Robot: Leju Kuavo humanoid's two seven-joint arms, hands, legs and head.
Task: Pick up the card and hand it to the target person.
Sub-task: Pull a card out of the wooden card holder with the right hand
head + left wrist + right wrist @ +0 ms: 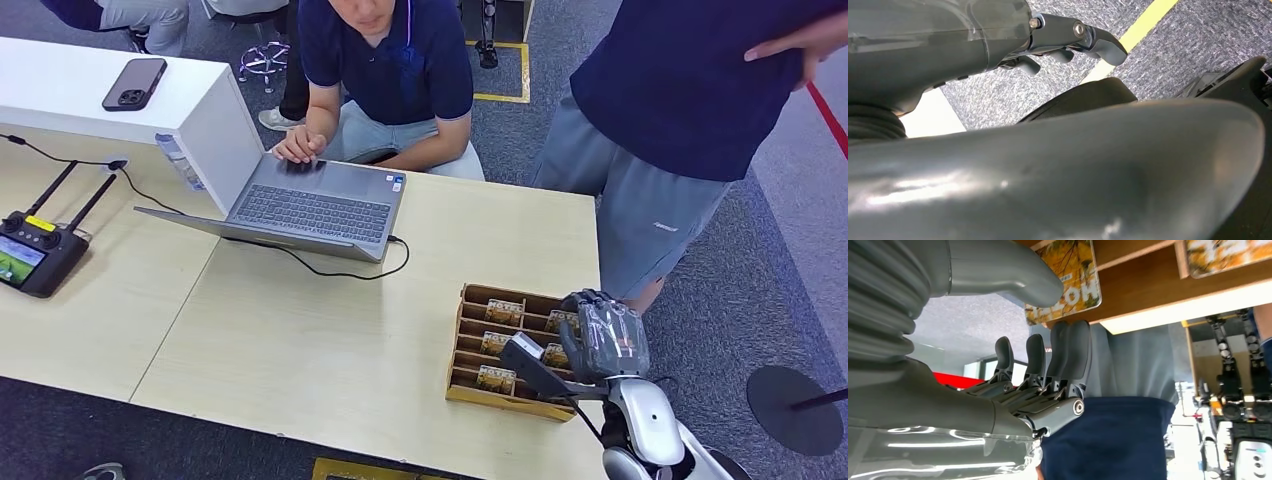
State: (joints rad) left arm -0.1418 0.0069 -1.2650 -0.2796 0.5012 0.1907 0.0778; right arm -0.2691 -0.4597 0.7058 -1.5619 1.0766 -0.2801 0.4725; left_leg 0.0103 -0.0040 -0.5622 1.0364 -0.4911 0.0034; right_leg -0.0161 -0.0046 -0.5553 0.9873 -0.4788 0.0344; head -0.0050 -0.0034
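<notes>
On the far left of the bench (300, 340) lies a black controller (35, 255) with 2 antennas, then an open laptop (310, 210) with a seated person's hand on its edge, and a phone (134, 83) rests on the white box (120, 105) behind it. Further right, near the bench's front corner, stands the wooden rack (465, 345), its slots holding several cards set upright. The right hand (598, 335) hovers over the rack's right end, empty, fingers (1068, 355) bent at the knuckles, thumb (1013, 277) apart from them. In the right wrist view the nearest card (1073, 282), printed in yellow and orange, sits just past the thumb tip and beside the fingertips; whether anything touches it cannot be told. The step appears to be the pick. To do it well, the hand would bring the thumb to 1 face of that card and the fingers to the other, staying off the neighbouring card (1228, 255) in the next slot. It would close gently, since the card looks thin and glossy and could slip, then lift straight out along the slot so the rack is not dragged. A standing person (680, 110) in a navy shirt and grey shorts waits just beyond the bench's right edge, probably the receiver. The left hand (1068, 42) hangs over carpet with fingers only slightly bent, holding nothing.
</notes>
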